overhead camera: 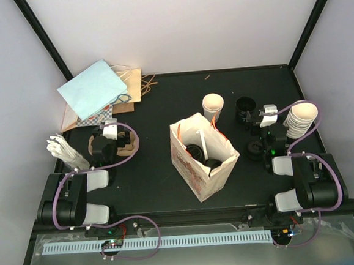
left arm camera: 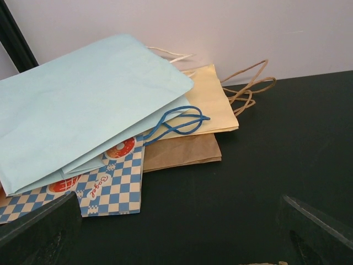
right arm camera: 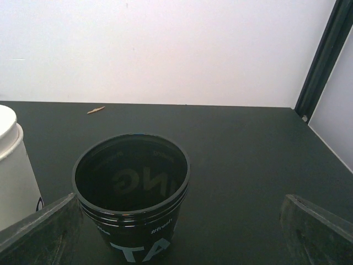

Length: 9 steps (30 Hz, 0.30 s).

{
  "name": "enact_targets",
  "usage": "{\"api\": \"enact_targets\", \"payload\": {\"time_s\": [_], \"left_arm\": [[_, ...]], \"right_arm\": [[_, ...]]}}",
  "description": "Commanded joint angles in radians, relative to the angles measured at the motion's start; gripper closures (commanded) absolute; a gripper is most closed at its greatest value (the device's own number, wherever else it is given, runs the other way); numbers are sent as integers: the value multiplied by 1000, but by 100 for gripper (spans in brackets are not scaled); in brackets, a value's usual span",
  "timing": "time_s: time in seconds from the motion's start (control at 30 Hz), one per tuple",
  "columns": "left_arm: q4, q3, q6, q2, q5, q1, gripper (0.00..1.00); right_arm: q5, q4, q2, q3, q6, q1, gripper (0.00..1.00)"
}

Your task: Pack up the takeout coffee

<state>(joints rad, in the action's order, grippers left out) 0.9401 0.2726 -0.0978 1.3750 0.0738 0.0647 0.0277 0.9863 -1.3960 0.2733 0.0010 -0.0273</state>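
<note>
The printed cream paper bag [overhead camera: 195, 174] stands open mid-table. Inside it I see two black round lids [overhead camera: 194, 151], apparently lidded coffee cups, beside a white stick. A cream cup without a black lid [overhead camera: 213, 106] stands behind the bag; its side shows at the left edge of the right wrist view [right arm camera: 11, 165]. My right gripper [overhead camera: 265, 117] is open and empty; in its wrist view [right arm camera: 179, 223] its fingers stand wide in front of a black tub [right arm camera: 132, 193]. My left gripper [overhead camera: 108, 133] is open and empty over the brown pulp tray [overhead camera: 128, 146]; its wrist view [left arm camera: 182, 232] shows flat paper bags beyond the fingers.
Flat paper bags [overhead camera: 97, 89] are piled at the back left, also in the left wrist view [left arm camera: 94, 110]. White cutlery [overhead camera: 65, 150] lies at the far left. A stack of cream cups [overhead camera: 301, 119] stands at the right, black lids [overhead camera: 256, 146] near it, and the black tub [overhead camera: 245, 107].
</note>
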Motion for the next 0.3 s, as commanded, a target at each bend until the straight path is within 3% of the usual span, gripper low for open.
{"api": "enact_targets", "payload": {"time_s": [0.0, 0.27], "left_arm": [[13, 27, 9, 8, -18, -10, 1], [12, 27, 10, 9, -20, -11, 1]], "right_arm": [[29, 26, -5, 12, 1, 6, 0], [26, 20, -7, 16, 3, 7, 0]]}}
